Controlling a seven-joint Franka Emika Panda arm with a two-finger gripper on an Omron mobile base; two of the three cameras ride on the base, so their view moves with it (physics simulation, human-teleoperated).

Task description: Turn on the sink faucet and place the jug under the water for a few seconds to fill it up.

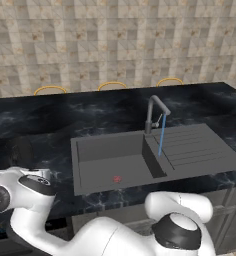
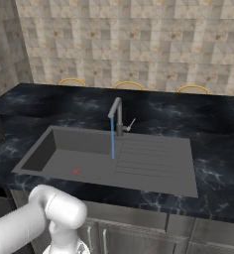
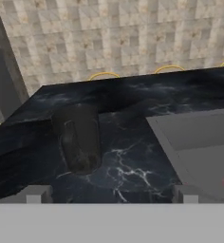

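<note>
My end effector (image 3: 111,193) hangs with its fingers spread wide, pinching nothing. Just beyond it the jug (image 3: 77,137) stands upright on the dark tabletop (image 3: 128,166), left of the sink (image 1: 110,165). Farther off, water (image 1: 161,136) streams from the sink faucet (image 1: 154,112) onto the ribbed drainboard.

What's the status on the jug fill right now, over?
End effector open, empty, facing the jug. Jug upright on the counter, left of the sink. Faucet on, water running. Nothing in the way.
</note>
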